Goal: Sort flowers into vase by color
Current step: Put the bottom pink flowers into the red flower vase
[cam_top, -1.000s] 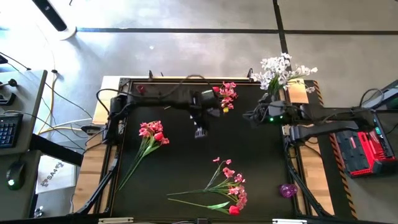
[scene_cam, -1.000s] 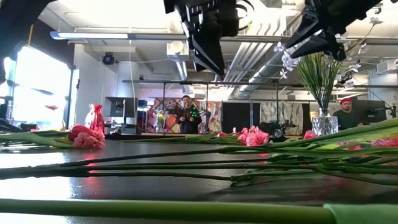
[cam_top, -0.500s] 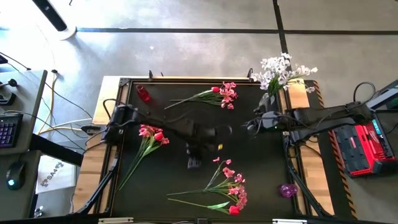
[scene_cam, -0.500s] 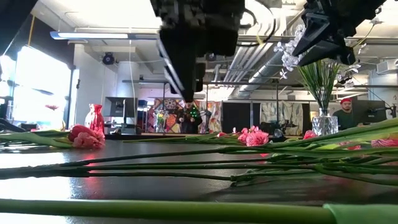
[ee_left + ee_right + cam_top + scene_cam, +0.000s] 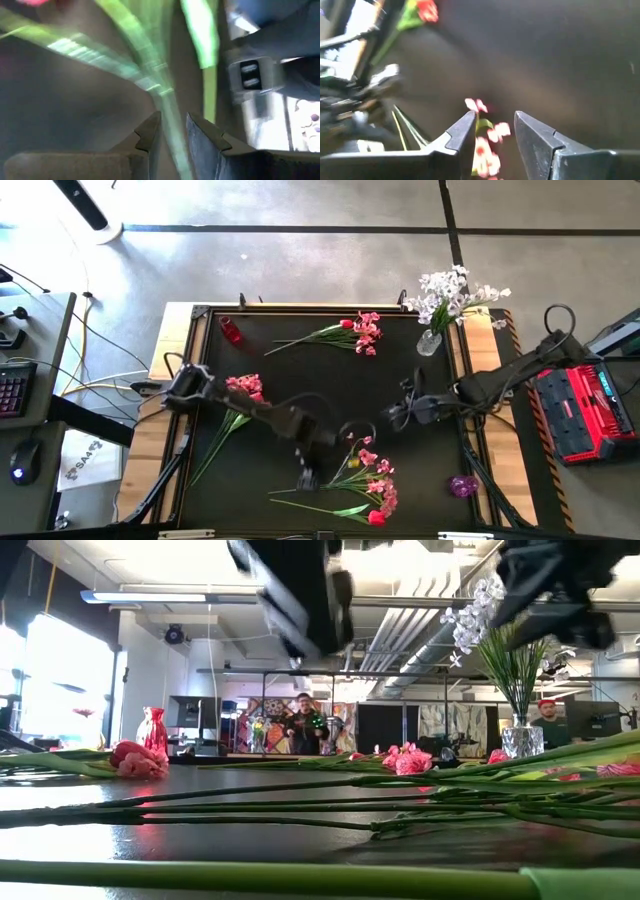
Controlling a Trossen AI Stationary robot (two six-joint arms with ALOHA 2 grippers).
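From above, the left hand [image 5: 306, 477] has reached out over the near middle of the dark counter [image 5: 280, 380], right at the stem ends of the pink spray bunch [image 5: 370, 480] lying there with a red tulip [image 5: 376, 518] at its near edge. The right hand [image 5: 393, 414] hovers just beyond that same bunch, on its far side. It looks as if both arms are converging on this pile because it is the biggest unsorted heap. Other flowers wait elsewhere: a pink and red bunch [image 5: 243, 392] at the left, another pink spray [image 5: 362, 332] at the far edge, and the white blossoms [image 5: 450, 292] already standing in the clear vase [image 5: 429, 342] at the far right corner. A small red vase [image 5: 230, 331] stands at the far left and a purple one [image 5: 461, 485] near the right edge.

From counter height, long green stems [image 5: 300, 808] lie flat across the glossy black top, and people stand in the open, brightly lit workshop behind.

The left wrist view shows its fingers [image 5: 150, 132] slightly spread, astride a green stem [image 5: 165, 107] and not yet pinching it, by my guess.

The right wrist view shows fingers [image 5: 462, 131] spread apart and empty, pink blossoms [image 5: 485, 145] below the gap.
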